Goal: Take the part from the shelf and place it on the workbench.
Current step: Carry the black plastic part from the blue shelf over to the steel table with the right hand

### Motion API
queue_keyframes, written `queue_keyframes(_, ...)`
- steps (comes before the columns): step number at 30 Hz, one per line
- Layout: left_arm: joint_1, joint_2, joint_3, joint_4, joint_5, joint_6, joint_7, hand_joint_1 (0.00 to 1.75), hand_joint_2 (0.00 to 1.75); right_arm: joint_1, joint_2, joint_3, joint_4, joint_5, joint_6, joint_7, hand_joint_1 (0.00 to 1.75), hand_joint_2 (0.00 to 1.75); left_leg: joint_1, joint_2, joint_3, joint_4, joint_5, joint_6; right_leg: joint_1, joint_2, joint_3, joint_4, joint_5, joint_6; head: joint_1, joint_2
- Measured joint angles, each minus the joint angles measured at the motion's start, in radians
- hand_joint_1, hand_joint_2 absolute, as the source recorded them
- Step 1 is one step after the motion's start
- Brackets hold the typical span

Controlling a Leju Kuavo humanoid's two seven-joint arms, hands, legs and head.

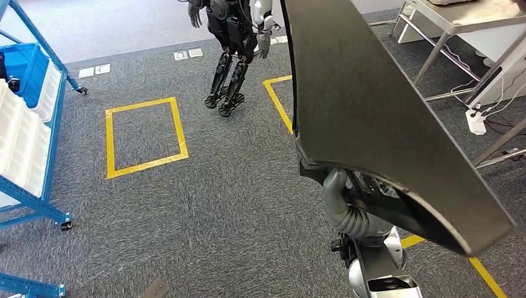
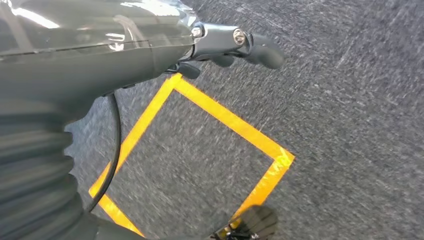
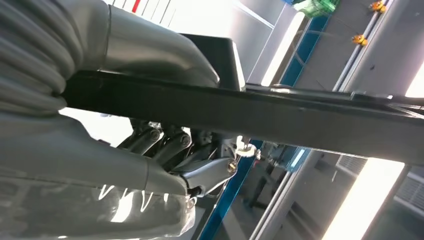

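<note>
Head view: blue shelf rack (image 1: 37,118) holding white bins (image 1: 22,146); right hand (image 1: 347,202) grips large, dark, curved panel (image 1: 372,105); left hand (image 2: 235,47) curled, holding nothing.

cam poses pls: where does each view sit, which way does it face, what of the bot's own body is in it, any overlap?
Head: high on the body, looking down at carpet; right hand holds the black part.
Left wrist: behind the left hand, facing floor tape.
Right wrist: behind the right hand, looking along the part's edge.
Shared: head and right wrist both show the part.

The left hand (image 2: 220,47) hangs over grey carpet (image 2: 350,125), its dark fingers (image 2: 262,50) curled in and holding nothing, above a yellow tape rectangle (image 2: 235,122).
</note>
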Motion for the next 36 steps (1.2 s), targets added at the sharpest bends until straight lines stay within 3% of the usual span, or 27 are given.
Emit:
queue_keyframes(1, 0.0, 0.0, -0.003, 0.001, -0.001, 0.0, 0.001, 0.0, 1.75, -0.003, 0.0, -0.002, 0.0, -0.002, -0.001, 0.003, 1.62, 1.75, -0.001, -0.008, 0.003, -0.009, -0.003, 0.001, -0.001, 0.01, -0.004, 0.002, 0.0, 0.004, -0.001, 0.0)
queue_keyframes(3, -0.003, 0.0, -0.005, 0.001, -0.001, 0.0, 0.002, 0.0, 1.75, -0.008, -0.002, -0.01, 0.0, -0.005, -0.001, 0.011, 1.62, 1.75, -0.004, 0.012, 0.006, -0.013, -0.001, 0.012, -0.004, 0.025, -0.008, 0.0, 0.002, 0.011, -0.002, 0.0)
queue_keyframes(4, -0.005, 0.0, -0.006, 0.001, -0.001, 0.0, 0.003, 0.0, 1.75, -0.011, -0.003, -0.014, 0.0, -0.006, 0.0, 0.014, 1.62, 1.75, -0.003, 0.022, 0.008, -0.016, 0.0, 0.018, -0.003, 0.016, -0.012, 0.005, -0.002, 0.014, 0.001, 0.0)
queue_keyframes(6, -0.009, 0.001, -0.007, 0.001, 0.0, 0.001, 0.009, 0.0, 1.75, -0.025, -0.005, -0.021, 0.0, -0.007, 0.001, 0.022, 1.62, 1.75, -0.002, 0.046, 0.014, -0.022, 0.0, 0.027, -0.002, -0.032, -0.041, 0.062, -0.033, 0.02, 0.013, 0.0)
queue_keyframes(8, -0.01, 0.002, -0.007, 0.001, 0.001, 0.001, 0.021, 0.0, 1.75, -0.04, -0.006, -0.023, 0.002, -0.006, 0.004, 0.03, 1.62, 1.75, -0.005, 0.073, 0.017, -0.024, -0.003, 0.032, -0.005, -0.077, -0.108, 0.186, -0.084, 0.024, 0.024, 0.0)
queue_keyframes(10, -0.011, 0.002, -0.007, 0.001, 0.003, 0.001, 0.033, 0.0, 1.75, -0.046, -0.008, -0.026, 0.006, -0.002, 0.005, 0.039, 1.62, 1.75, -0.006, 0.1, 0.02, -0.024, -0.008, 0.034, -0.009, -0.09, -0.159, 0.264, -0.096, 0.027, 0.028, 0.0)
queue_keyframes(11, -0.012, 0.002, -0.007, 0.001, 0.004, 0.001, 0.038, 0.0, 1.75, -0.048, -0.009, -0.027, 0.009, -0.001, 0.006, 0.042, 1.62, 1.75, -0.005, 0.113, 0.022, -0.024, -0.011, 0.033, -0.011, -0.094, -0.158, 0.251, -0.075, 0.028, 0.031, 0.0)
queue_keyframes(12, -0.013, 0.002, -0.007, 0.001, 0.005, 0.0, 0.042, 0.0, 1.75, -0.051, -0.011, -0.029, 0.011, 0.001, 0.006, 0.044, 1.62, 1.75, -0.005, 0.124, 0.026, -0.024, -0.015, 0.032, -0.012, -0.102, -0.136, 0.199, -0.039, 0.028, 0.034, 0.0)
queue_keyframes(14, -0.015, 0.002, -0.006, 0.001, 0.005, -0.001, 0.049, 0.0, 1.75, -0.06, -0.013, -0.033, 0.013, 0.003, 0.007, 0.047, 1.62, 1.75, -0.008, 0.145, 0.037, -0.024, -0.025, 0.024, -0.005, -0.142, -0.074, 0.067, 0.019, 0.026, 0.043, 0.0)
queue_keyframes(16, -0.016, 0.003, -0.006, 0.001, 0.005, -0.003, 0.054, 0.0, 1.75, -0.068, -0.014, -0.035, 0.014, 0.006, 0.012, 0.051, 1.62, 1.75, -0.014, 0.162, 0.045, -0.028, -0.033, 0.013, 0.005, -0.167, -0.045, 0.005, 0.03, 0.023, 0.045, 0.0)
queue_keyframes(18, -0.017, 0.002, -0.006, 0.001, 0.006, -0.004, 0.057, 0.0, 1.75, -0.073, -0.016, -0.038, 0.015, 0.009, 0.018, 0.056, 1.62, 1.75, -0.017, 0.181, 0.058, -0.036, -0.038, 0.003, 0.008, -0.149, -0.041, 0.001, 0.025, 0.016, 0.04, 0.0)
queue_keyframes(19, -0.018, 0.001, -0.006, 0.0, 0.007, -0.005, 0.058, 0.0, 1.75, -0.075, -0.016, -0.039, 0.015, 0.012, 0.02, 0.058, 1.62, 1.75, -0.015, 0.179, 0.066, -0.036, -0.043, -0.002, 0.006, -0.137, -0.035, -0.003, 0.024, 0.011, 0.036, 0.0)
queue_keyframes(21, -0.021, -0.001, -0.006, 0.0, 0.011, -0.006, 0.06, 0.0, 1.75, -0.085, -0.017, -0.04, 0.015, 0.016, 0.023, 0.061, 1.62, 1.75, -0.012, 0.136, 0.053, 0.016, -0.075, -0.008, -0.001, -0.116, -0.019, -0.01, 0.021, -0.001, 0.027, 0.0)
queue_keyframes(23, -0.017, -0.002, -0.006, 0.001, 0.015, -0.01, 0.062, 0.0, 1.75, -0.093, -0.016, -0.04, 0.017, 0.018, 0.023, 0.063, 1.62, 1.75, -0.012, 0.082, -0.013, 0.147, -0.126, -0.008, -0.003, -0.093, -0.011, -0.011, 0.016, -0.012, 0.013, 0.0)
queue_keyframes(25, -0.009, -0.003, -0.006, 0.002, 0.017, -0.014, 0.065, 0.0, 1.75, -0.093, -0.016, -0.039, 0.02, 0.019, 0.023, 0.065, 1.62, 1.75, -0.014, 0.066, -0.082, 0.247, -0.145, -0.006, -0.002, -0.064, -0.007, -0.01, 0.013, -0.017, 0.004, 0.0)
queue_keyframes(26, -0.006, -0.003, -0.006, 0.002, 0.019, -0.014, 0.065, 0.0, 1.75, -0.093, -0.016, -0.039, 0.021, 0.02, 0.023, 0.065, 1.62, 1.75, -0.015, 0.064, -0.094, 0.246, -0.126, -0.005, -0.002, -0.049, -0.004, -0.01, 0.012, -0.017, 0.002, 0.0)
queue_keyframes(27, -0.005, -0.004, -0.006, 0.003, 0.019, -0.015, 0.064, 0.0, 1.75, -0.093, -0.016, -0.039, 0.022, 0.02, 0.023, 0.065, 1.62, 1.75, -0.014, 0.06, -0.086, 0.204, -0.088, -0.004, -0.002, -0.034, -0.001, -0.009, 0.01, -0.016, 0.0, 0.0)
queue_keyframes(28, -0.005, -0.004, -0.006, 0.003, 0.02, -0.015, 0.063, 0.0, 1.75, -0.093, -0.016, -0.038, 0.023, 0.02, 0.023, 0.066, 1.62, 1.75, -0.013, 0.049, -0.063, 0.133, -0.042, -0.004, -0.002, -0.02, 0.002, -0.009, 0.008, -0.014, -0.001, 0.0)
queue_keyframes(30, -0.004, -0.006, -0.006, 0.004, 0.021, -0.018, 0.062, 0.0, 1.75, -0.094, -0.016, -0.038, 0.024, 0.02, 0.023, 0.066, 1.62, 1.75, -0.009, 0.009, -0.018, 0.013, 0.014, -0.002, -0.001, 0.005, 0.003, -0.005, 0.003, -0.007, -0.004, 0.0)
queue_keyframes(32, -0.003, -0.008, -0.005, 0.006, 0.022, -0.022, 0.064, 0.0, 1.75, -0.094, -0.016, -0.038, 0.025, 0.02, 0.023, 0.066, 1.62, 1.75, -0.009, -0.007, -0.003, -0.024, 0.019, 0.003, -0.002, 0.025, -0.001, -0.005, 0.002, 0.001, -0.005, 0.0)
queue_keyframes(34, -0.002, -0.012, -0.005, 0.006, 0.022, -0.023, 0.067, 0.0, 1.75, -0.09, -0.017, -0.038, 0.025, 0.019, 0.023, 0.067, 1.62, 1.75, -0.01, 0.015, 0.0, -0.028, 0.02, 0.014, -0.004, 0.034, -0.004, -0.006, 0.002, 0.008, -0.004, 0.0)
queue_keyframes(36, -0.002, -0.016, -0.003, 0.006, 0.022, -0.023, 0.071, 0.0, 1.75, -0.09, -0.018, -0.038, 0.025, 0.018, 0.022, 0.066, 1.62, 1.75, -0.007, 0.038, 0.006, -0.033, 0.02, 0.026, -0.002, -0.007, -0.023, 0.029, -0.02, 0.016, 0.004, 0.0)
